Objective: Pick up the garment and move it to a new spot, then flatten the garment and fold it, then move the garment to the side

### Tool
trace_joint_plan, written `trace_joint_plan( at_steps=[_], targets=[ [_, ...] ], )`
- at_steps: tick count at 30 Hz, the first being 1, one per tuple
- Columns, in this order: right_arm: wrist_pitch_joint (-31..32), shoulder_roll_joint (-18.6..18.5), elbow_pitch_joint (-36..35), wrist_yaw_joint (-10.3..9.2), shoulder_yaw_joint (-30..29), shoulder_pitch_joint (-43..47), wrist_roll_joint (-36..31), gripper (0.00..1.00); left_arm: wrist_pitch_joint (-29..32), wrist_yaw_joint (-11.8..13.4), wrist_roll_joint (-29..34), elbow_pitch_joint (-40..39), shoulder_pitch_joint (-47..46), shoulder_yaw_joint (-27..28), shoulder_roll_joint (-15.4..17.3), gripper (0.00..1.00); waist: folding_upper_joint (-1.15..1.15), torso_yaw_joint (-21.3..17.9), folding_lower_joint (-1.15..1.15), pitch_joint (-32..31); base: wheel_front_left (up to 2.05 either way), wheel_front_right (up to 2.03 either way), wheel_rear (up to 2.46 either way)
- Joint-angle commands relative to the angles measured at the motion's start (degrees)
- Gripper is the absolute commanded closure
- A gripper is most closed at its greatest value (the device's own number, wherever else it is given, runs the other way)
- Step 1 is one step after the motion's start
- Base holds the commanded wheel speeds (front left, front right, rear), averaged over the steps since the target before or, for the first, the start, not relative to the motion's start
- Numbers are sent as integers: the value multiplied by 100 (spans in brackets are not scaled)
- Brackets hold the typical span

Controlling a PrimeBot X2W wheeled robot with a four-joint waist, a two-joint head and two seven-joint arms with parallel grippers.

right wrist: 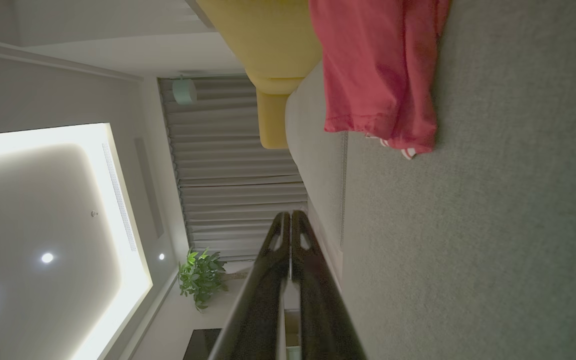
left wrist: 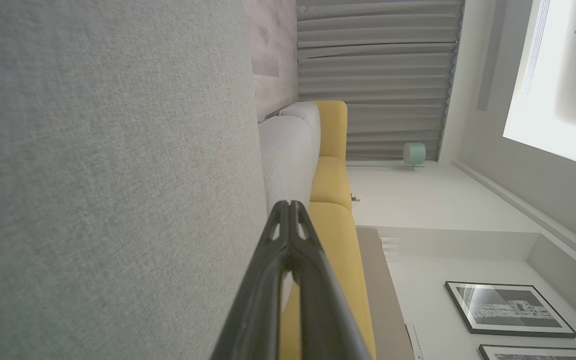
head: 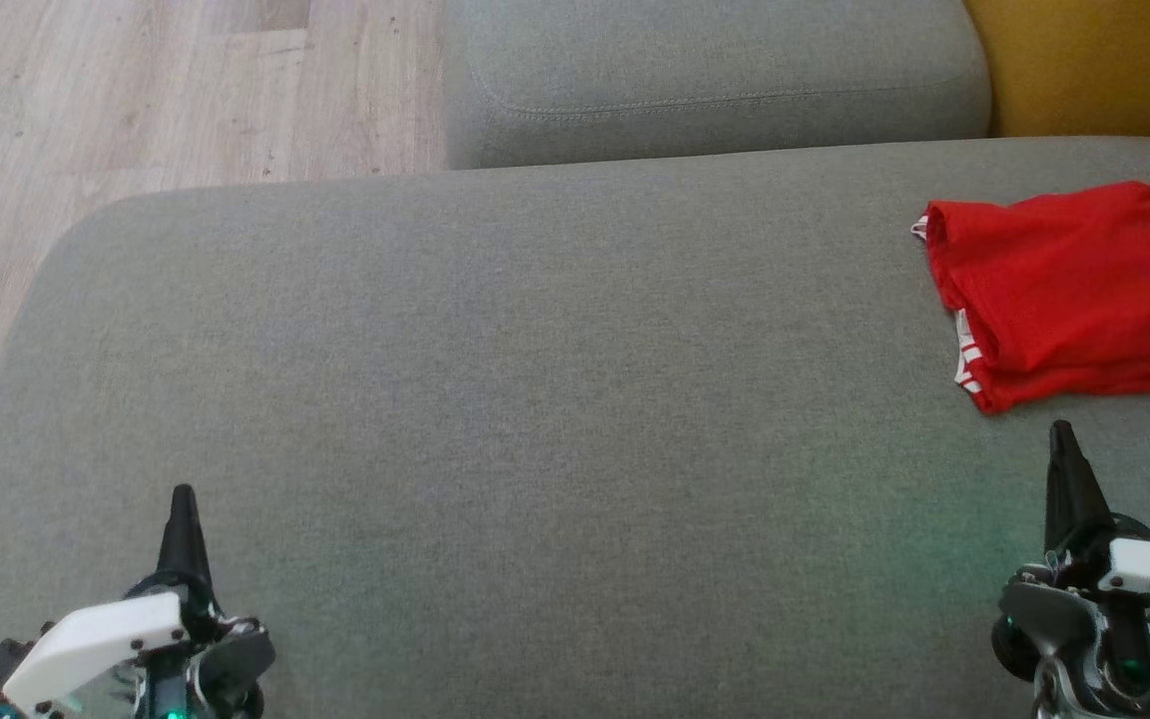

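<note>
Right now my left pincer (head: 182, 497) sits at the lower left of the head view. Its two dark fingers are pressed together into a single point and grip nothing. My right pincer (head: 1061, 433), at the lower right, is the same: fingers closed tip to tip, and empty. Both point out across the wide grey cushion (head: 535, 399), and I cannot tell whether either one touches the fabric.

The garment (head: 1074, 295) is red, with white striped trim showing along its left edge. It lies as a folded, slightly rumpled bundle at the far right of the cushion, and its right side is cut off by the edge of the head view. It is just ahead of my right pincer's tip, near it but apart. In my right wrist view it lies at the top of the picture, beyond the closed fingers.

A second grey cushion (head: 715, 80) sits behind the wide one. Yellow upholstery (head: 1094, 60) is to the right of that, and pale wooden floor (head: 136, 100) is off to the left.
</note>
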Motion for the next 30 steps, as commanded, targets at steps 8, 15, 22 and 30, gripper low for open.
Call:
trace_joint_plan(
  at_steps=[8,15,22,30],
  targets=[
    [40,-44,-210,28,111,-287,-35,100,19,-41,-31,-176,-275,235,22,100,0,0,0,0,0,0,0],
    [43,-42,-210,28,107,-287,-38,100,19,-41,-31,-176,-275,235,22,100,0,0,0,0,0,0,0],
    [46,-39,-210,28,103,-287,-41,100,19,-41,-31,-176,-275,235,22,100,0,0,0,0,0,0,0],
    [49,-37,-210,28,100,-288,-44,100,19,-41,-31,-176,-275,235,22,100,0,0,0,0,0,0,0]
  ],
)
